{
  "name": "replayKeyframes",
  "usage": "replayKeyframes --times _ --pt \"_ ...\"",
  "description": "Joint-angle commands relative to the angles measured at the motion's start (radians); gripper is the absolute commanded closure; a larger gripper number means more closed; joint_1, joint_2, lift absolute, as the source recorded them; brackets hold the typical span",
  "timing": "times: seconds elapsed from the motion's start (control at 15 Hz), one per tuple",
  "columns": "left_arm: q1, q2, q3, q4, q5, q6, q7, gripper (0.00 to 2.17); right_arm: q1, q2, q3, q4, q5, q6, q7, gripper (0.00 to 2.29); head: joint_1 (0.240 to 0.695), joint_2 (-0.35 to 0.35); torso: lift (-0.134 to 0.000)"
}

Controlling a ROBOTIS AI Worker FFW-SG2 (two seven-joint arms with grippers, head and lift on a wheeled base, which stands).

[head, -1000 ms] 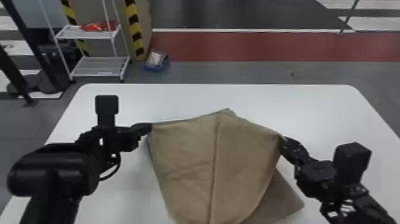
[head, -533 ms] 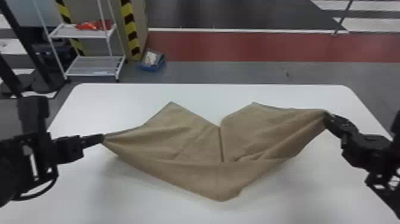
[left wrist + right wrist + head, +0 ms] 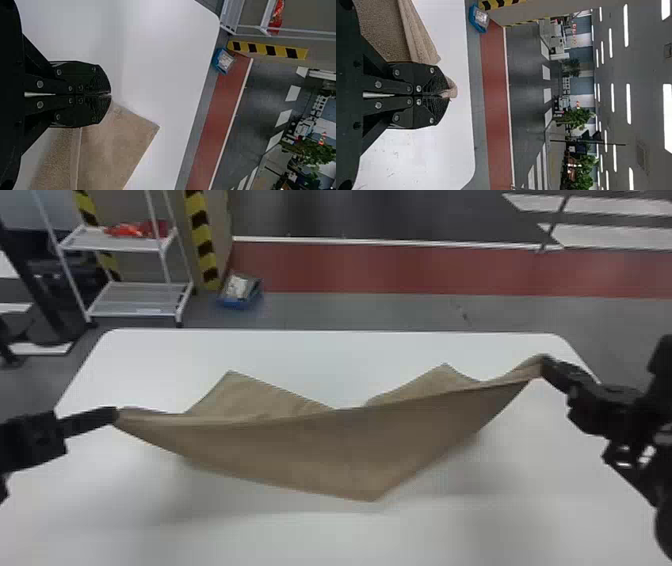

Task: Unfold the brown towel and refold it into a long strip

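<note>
Taking the worktop (image 3: 325, 351) as a clock with twelve at its far edge, I see the brown towel (image 3: 320, 450) strung across the middle. The left claw (image 3: 116, 415) is closed on one end at nine; the right claw (image 3: 545, 366) is pinching the other just short of three. One loose corner (image 3: 231, 382) points toward ten, another (image 3: 444, 374) toward two, and the slack dips to a point (image 3: 369, 490) aimed at six. I can't tell whether that point touches the worktop.

This looks like the opening-out step, with no strip made yet. The right claw seems to have only a small tuck of cloth at its tip, so a harder pull could slip that end free and let it drop in a heap. The long edge still sags a little; the claws coming down unevenly would lay it askew. My other worry is the loose part toward twelve: if it catches under the slack, it gets trapped doubled, and the strip comes out lumpy and crooked.
</note>
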Motion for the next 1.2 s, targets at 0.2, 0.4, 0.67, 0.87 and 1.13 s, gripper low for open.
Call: replayKeyframes --times 0.2,0.4,0.67,0.87,1.13 --pt "-0.309 0.025 -0.084 0.349 -0.018 -0.21 0.024 1.71 -0.329 0.005 0.142 0.294 0.088 -0.023 -0.009 1.33 0.688 -0.013 -0.123" --pt "-0.466 0.031 -0.173 0.573 -0.073 -0.514 0.044 1.71 -0.51 0.006 0.179 0.507 0.11 -0.216 -0.014 1.33 0.595 0.013 -0.123" --pt "-0.538 0.028 -0.144 0.644 -0.015 -0.636 0.041 1.71 -0.588 -0.006 0.169 0.602 0.094 -0.315 -0.003 1.33 0.425 0.029 -0.123" --pt "-0.32 0.034 -0.094 0.446 0.103 -0.609 0.047 1.71 -0.406 -0.083 0.122 0.481 0.022 -0.327 0.012 1.33 0.398 0.023 -0.123" --pt "-0.018 0.014 -0.098 0.311 0.125 -0.603 0.065 1.71 -0.128 -0.097 0.054 0.415 -0.05 -0.462 0.048 1.33 0.506 -0.011 -0.123"
